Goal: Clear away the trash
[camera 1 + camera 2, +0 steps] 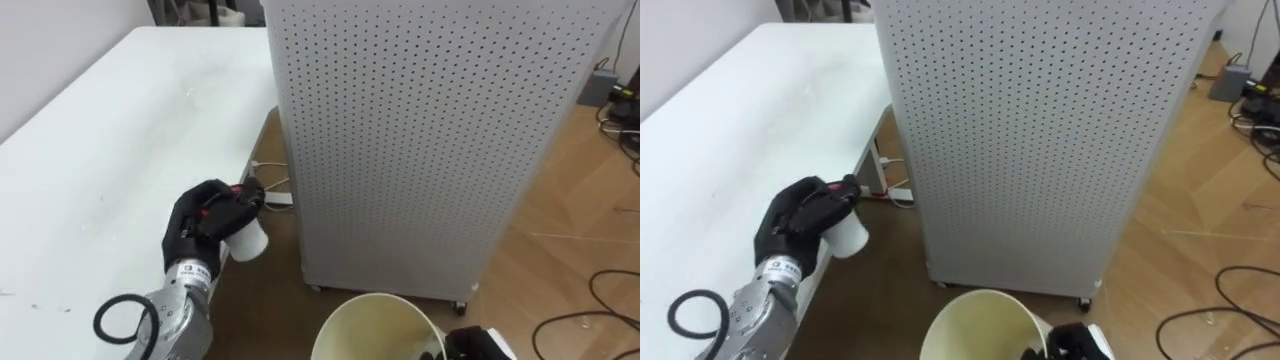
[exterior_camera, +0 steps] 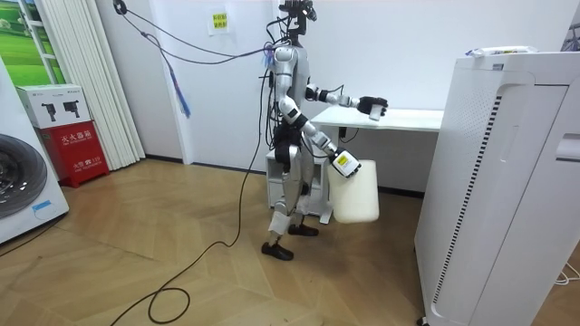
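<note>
Left hand (image 1: 205,228) fingers (image 1: 238,200) wrap small white paper cup (image 1: 248,244) past white surface (image 1: 120,130) edge; cream plastic bin (image 1: 370,320) below, likely to catch it.

The white table (image 1: 100,130) lies open on the left. A perforated cabinet (image 1: 420,140) walls off the right, leaving a narrow gap along the table edge, with a power strip (image 1: 278,198) on its floor and the left hand (image 1: 210,225), curled round a white cup (image 1: 247,243), at its near end. The cream bin (image 1: 370,325) gapes open below.
</note>
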You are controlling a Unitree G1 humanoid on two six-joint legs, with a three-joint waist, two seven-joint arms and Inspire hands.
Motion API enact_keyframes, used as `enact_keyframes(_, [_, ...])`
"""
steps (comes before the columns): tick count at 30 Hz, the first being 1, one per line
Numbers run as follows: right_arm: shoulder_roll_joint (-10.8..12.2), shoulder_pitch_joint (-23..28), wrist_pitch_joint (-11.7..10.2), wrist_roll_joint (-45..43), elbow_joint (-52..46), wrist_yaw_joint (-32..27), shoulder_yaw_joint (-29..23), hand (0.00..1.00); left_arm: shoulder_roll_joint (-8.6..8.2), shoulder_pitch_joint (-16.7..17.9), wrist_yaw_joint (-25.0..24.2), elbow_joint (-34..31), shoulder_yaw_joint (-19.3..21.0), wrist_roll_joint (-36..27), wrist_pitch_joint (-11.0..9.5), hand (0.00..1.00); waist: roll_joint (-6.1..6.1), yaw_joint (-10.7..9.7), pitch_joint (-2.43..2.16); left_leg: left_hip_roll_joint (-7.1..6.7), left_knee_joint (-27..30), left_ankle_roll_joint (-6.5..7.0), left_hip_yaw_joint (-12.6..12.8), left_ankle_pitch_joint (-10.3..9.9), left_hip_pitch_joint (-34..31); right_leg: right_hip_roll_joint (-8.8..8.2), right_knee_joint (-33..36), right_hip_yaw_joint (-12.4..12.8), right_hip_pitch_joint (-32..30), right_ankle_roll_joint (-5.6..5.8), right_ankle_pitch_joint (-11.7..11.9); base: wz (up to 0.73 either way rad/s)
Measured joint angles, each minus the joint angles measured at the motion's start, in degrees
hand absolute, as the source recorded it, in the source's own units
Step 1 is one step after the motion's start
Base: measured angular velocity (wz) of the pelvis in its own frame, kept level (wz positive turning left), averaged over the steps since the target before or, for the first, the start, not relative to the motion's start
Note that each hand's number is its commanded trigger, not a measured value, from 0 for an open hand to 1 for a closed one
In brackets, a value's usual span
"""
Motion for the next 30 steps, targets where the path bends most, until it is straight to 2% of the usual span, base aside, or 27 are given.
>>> enact_keyframes(2, [0.38, -0.19, 0.01, -1.34, -0.12, 0.03, 0.0, 1.0, -0.52, 0.5, -3.17, -1.96, -0.23, 2.85, 0.03, 1.0, 0.01, 0.31, -0.03, 0.23, -0.01, 0.01, 0.47, 0.0, 0.28, -0.4, 0.13, 0.42, 0.0, 0.01, 0.01, -0.09])
enact_keyframes(6, [0.6, -0.55, 0.02, -1.31, -0.13, -0.06, -0.07, 1.0, -0.48, 3.38, -6.49, -4.22, -0.92, 2.57, 0.67, 1.0, 0.1, -0.15, -0.1, 0.4, -0.07, 0.01, 1.66, 0.0, 1.39, -0.32, -0.36, 1.47, 0.82, 0.09, 0.22, -0.16])
enact_keyframes(9, [0.92, -0.69, 0.04, -1.02, -0.17, -0.24, -0.04, 1.0, -0.44, 5.16, -8.82, -6.16, -3.95, 1.59, 1.0, 1.0, 0.19, -0.2, -0.17, 0.81, -0.22, 0.01, 1.83, -0.01, 1.4, -0.05, -0.89, 1.68, 0.86, -0.02, 0.73, -0.04])
enact_keyframes(12, [0.9, -0.76, 0.04, -1.2, -0.19, -0.18, -0.08, 1.0, -0.48, 5.46, -11.56, -6.16, -6.48, 1.6, 1.27, 1.0, 0.56, -0.6, -0.36, 0.93, -0.14, 0.01, 1.76, -0.01, 1.33, 0.36, -0.86, 1.65, 0.83, -0.11, 0.8, 0.0])
enact_keyframes(16, [0.82, -1.14, 0.04, -1.14, -0.19, 0.06, -0.07, 1.0, -0.5, 5.64, -14.97, -6.16, -8.59, 1.56, 1.28, 1.0, 1.63, -1.29, -0.67, 1.19, -0.14, 0.04, 1.99, -0.03, 1.35, 0.39, -0.8, 2.08, 0.72, -0.17, 1.02, -0.03])
enact_keyframes(22, [0.77, -1.95, 0.04, -1.12, -0.19, 0.08, -0.08, 1.0, -0.57, 5.79, -18.71, -6.17, -9.75, 1.62, 1.29, 1.0, 2.76, -1.67, -0.59, 1.74, -0.17, 0.02, 3.2, -0.04, 1.29, 0.57, -0.72, 3.34, -0.12, -0.31, 1.16, -0.12])
enact_keyframes(30, [0.58, -3.21, -0.02, -1.21, -0.4, 0.1, -0.07, 1.0, -0.55, 6.27, -20.55, -6.17, -11.71, 1.71, 1.32, 1.0, 2.85, -1.63, -0.58, 1.68, -0.98, 0.02, 4.49, -0.04, 1.25, 0.45, -0.8, 4.91, -1.06, -0.31, 1.15, -0.1])
